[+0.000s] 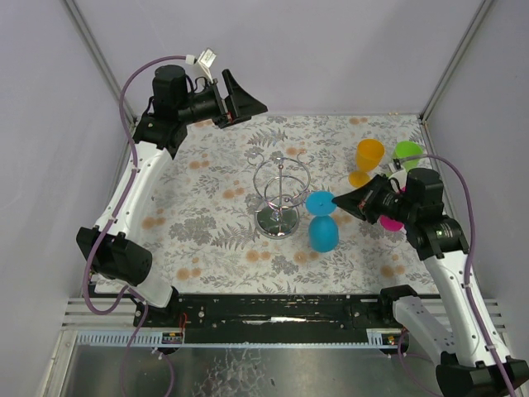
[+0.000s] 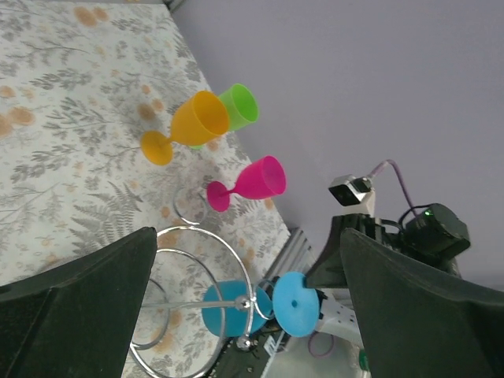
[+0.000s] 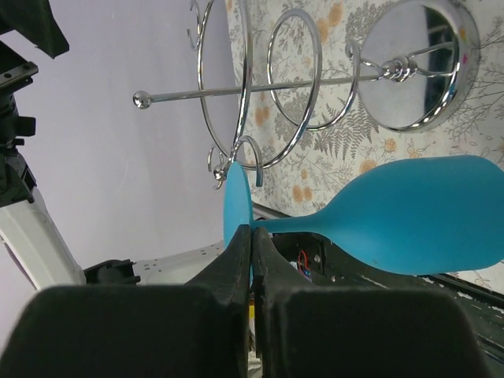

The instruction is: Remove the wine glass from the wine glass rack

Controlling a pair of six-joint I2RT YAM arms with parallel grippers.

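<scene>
I'm gripping with the right end effector (image 3: 252,233) clenched on the foot of the blue wine glass (image 3: 425,213), so its bowl is hanging just right of the wine glass rack (image 1: 281,186), seemingly sliding clear of the hooks. The left end effector (image 1: 241,106) is hovering released, high over the desk (image 1: 207,231).

arms (image 1: 136,178): no legible markings
wine glass rack (image 1: 278,222): no text
blue wine glass (image 1: 323,233): no text
tablecloth (image 1: 207,231): no text
</scene>
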